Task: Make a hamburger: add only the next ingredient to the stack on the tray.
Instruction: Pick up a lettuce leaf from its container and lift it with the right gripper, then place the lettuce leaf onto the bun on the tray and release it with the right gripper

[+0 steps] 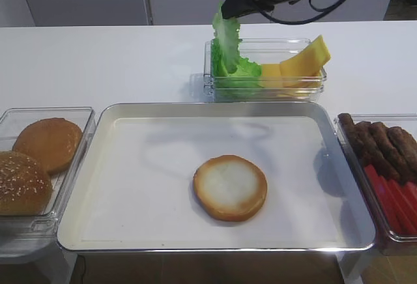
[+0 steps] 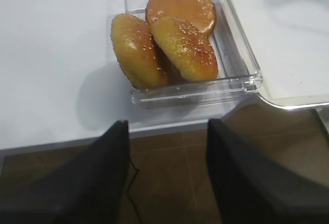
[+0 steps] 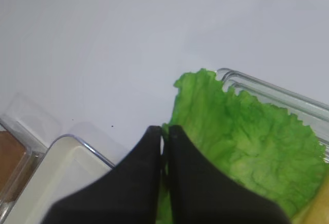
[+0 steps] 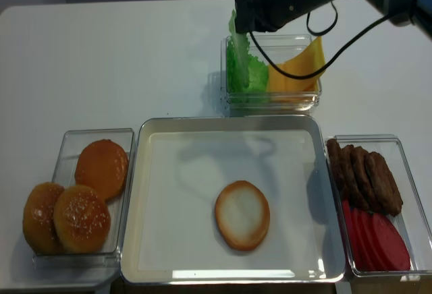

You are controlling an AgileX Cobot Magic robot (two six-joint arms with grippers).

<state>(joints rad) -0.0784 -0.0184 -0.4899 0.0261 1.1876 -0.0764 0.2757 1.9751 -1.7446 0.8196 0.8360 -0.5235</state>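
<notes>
The stack, a lone bun bottom (image 1: 230, 187) (image 4: 242, 214) with a pale cut face, lies right of centre on the cream metal tray (image 1: 130, 167) (image 4: 175, 193). My right gripper (image 1: 229, 9) (image 3: 165, 131) (image 4: 237, 21) is shut on the top edge of a green lettuce leaf (image 1: 225, 40) (image 3: 241, 147) (image 4: 236, 51). The leaf hangs from it above the left end of the back tub, its lower end still down among the other lettuce. My left gripper (image 2: 167, 126) is open with nothing in it, off the table's front edge over the floor, near the bun tub.
A clear tub (image 1: 267, 69) behind the tray holds more lettuce and yellow cheese slices (image 1: 303, 59). Left of the tray is a tub of two domed bun tops (image 1: 39, 160) (image 2: 169, 34) and a flatter bun bottom. At the right, another tub (image 1: 384, 167) holds brown patties and red tomato slices.
</notes>
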